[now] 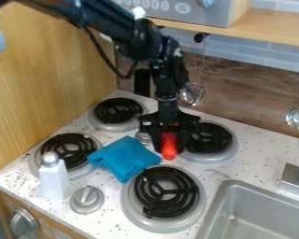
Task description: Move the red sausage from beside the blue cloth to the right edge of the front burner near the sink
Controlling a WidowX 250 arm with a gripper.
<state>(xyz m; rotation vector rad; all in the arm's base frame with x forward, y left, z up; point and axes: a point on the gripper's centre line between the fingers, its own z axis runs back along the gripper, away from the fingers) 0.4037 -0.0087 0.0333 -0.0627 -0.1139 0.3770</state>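
The black gripper (169, 140) hangs over the stove top, just left of the back right burner (208, 137). Between its two fingers is a red object (169, 145), upright, its lower end close to the white counter; the gripper is closed on it. A folded blue cloth (124, 158) lies to the left of the red object, in the middle of the burners.
Other black coil burners are at the back left (117, 110), front left (69, 149) and front right (166, 192). A white shaker (53, 176) and a silver knob (86, 199) stand front left. The sink (238, 198) is at right, with a faucet base beside it.
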